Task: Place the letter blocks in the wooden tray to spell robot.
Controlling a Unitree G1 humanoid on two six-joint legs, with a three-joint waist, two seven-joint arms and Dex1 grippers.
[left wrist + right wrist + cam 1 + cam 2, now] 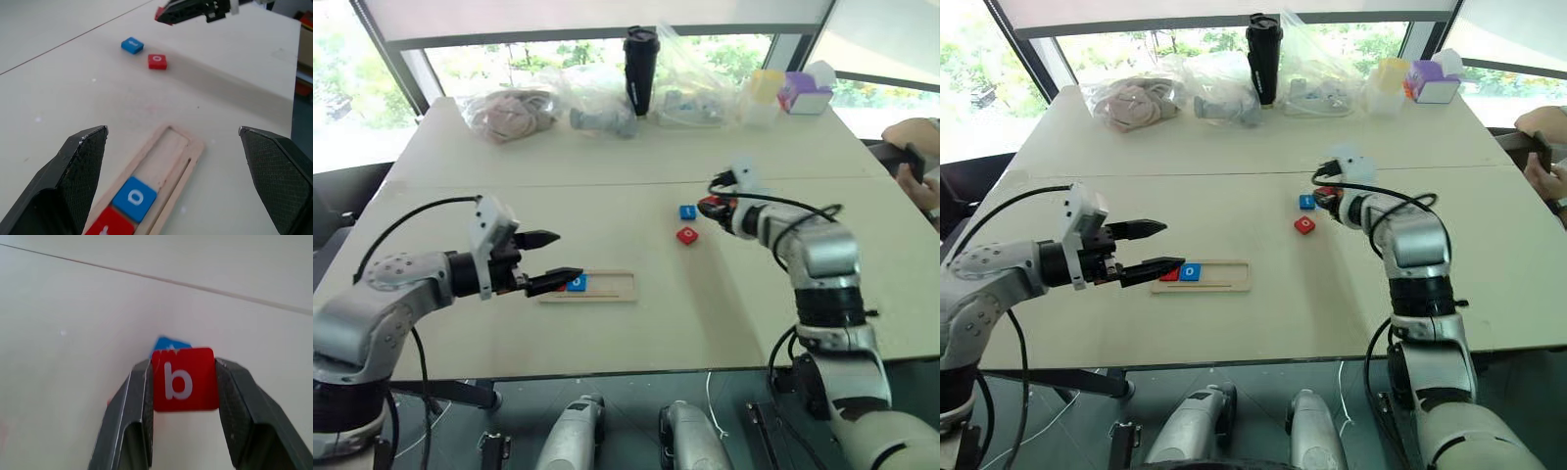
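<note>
Gripping a red block marked "b" [185,379] between its two fingers, the right gripper [713,207] hangs above the table [636,333], right of centre. The block sits upright between the pads, its white letter facing the wrist camera. Just beyond and below it lies a blue block [687,211] flat on the table, and a little nearer and to the left of that one lies a red block marked "o" [686,235]; these two loose blocks are close together but apart.

The left gripper [554,260] is held out over the left part of the table with its jaws spread wide and nothing between them. Its lower finger reaches over the left end of the wooden tray [607,289]. The tray lies flat, its length running left to right, near the front middle of the table. In its left end sit two blocks side by side: a red one [108,224] at the very end, its letter cut off from sight, and a blue block marked "o" [134,198] touching it on the right. The rest of the tray's slot is bare wood.

Along the far edge of the table stand a black cup [640,69] and several clear plastic bags [597,98].
</note>
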